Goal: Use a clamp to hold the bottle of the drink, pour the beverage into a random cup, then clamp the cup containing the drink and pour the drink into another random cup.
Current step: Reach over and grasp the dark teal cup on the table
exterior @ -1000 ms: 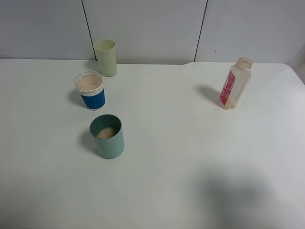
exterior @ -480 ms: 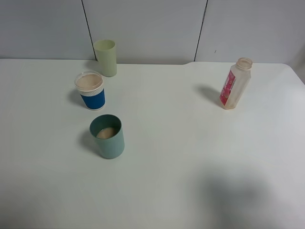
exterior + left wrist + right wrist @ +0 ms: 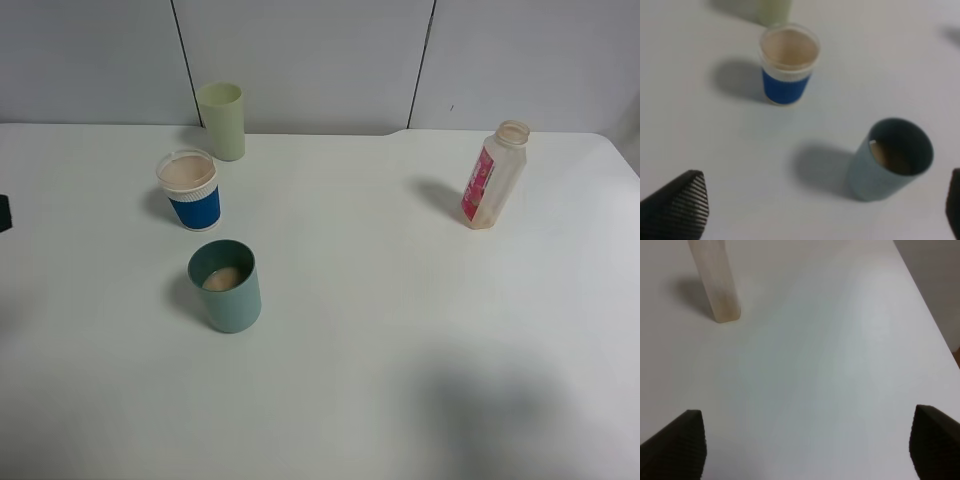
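Observation:
The teal cup (image 3: 226,288) stands upright at the table's left-centre with pale beverage (image 3: 221,279) low inside. Behind it is the blue paper cup (image 3: 190,190), its inside beige. The bottle (image 3: 493,175) stands capless at the far right. A black part of my left arm (image 3: 4,213) shows at the left edge. In the left wrist view my left gripper (image 3: 815,215) is open, short of the teal cup (image 3: 892,159) and blue cup (image 3: 787,65). My right gripper (image 3: 802,445) is open over bare table, well short of the bottle (image 3: 715,282).
A pale yellow-green tumbler (image 3: 222,120) stands at the back left near the wall, behind the blue cup. The white table (image 3: 380,300) ends at grey wall panels at the back, and its right edge (image 3: 925,300) runs close to the bottle.
A black part of my left arm has come into the high view at the left edge. The cups and the bottle have not moved.

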Tool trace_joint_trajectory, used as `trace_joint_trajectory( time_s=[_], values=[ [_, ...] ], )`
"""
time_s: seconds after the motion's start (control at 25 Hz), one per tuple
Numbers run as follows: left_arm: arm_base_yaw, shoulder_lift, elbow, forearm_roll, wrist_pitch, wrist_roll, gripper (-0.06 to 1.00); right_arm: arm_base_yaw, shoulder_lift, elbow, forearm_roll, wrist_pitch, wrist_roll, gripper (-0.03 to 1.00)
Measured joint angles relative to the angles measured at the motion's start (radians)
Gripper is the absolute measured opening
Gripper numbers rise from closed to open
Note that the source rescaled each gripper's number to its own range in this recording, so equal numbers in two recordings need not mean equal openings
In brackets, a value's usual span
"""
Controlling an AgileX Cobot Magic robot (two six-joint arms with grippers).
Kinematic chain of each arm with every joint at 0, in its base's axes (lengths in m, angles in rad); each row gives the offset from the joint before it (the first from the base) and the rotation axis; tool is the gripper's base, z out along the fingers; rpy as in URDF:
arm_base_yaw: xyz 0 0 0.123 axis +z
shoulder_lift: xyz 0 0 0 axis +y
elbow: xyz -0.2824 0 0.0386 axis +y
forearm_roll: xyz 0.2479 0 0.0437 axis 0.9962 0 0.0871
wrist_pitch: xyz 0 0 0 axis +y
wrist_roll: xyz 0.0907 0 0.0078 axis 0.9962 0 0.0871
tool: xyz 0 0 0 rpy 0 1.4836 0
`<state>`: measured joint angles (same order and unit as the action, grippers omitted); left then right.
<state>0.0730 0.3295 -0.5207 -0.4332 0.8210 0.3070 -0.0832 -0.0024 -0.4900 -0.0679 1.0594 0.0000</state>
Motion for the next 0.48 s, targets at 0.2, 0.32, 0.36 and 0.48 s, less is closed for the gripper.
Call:
trace_joint_trajectory(
  time_s=[0.2, 0.32, 0.36, 0.48],
  values=[
    [0.0, 0.212, 0.0, -0.137, -0.048, 0.266, 0.84, 0.0, 0.0, 0.0, 0.0, 0.0, 0.0, 0.67],
    [0.0, 0.261, 0.0, -0.147, -0.061, 0.323, 0.84, 0.0, 0.0, 0.0, 0.0, 0.0, 0.0, 0.67],
    [-0.007, 0.279, 0.0, -0.144, -0.066, 0.336, 0.84, 0.0, 0.0, 0.0, 0.0, 0.0, 0.0, 0.67],
    [-0.052, 0.289, 0.009, -0.126, -0.11, 0.333, 0.84, 0.0, 0.0, 0.0, 0.0, 0.0, 0.0, 0.67]
  ],
)
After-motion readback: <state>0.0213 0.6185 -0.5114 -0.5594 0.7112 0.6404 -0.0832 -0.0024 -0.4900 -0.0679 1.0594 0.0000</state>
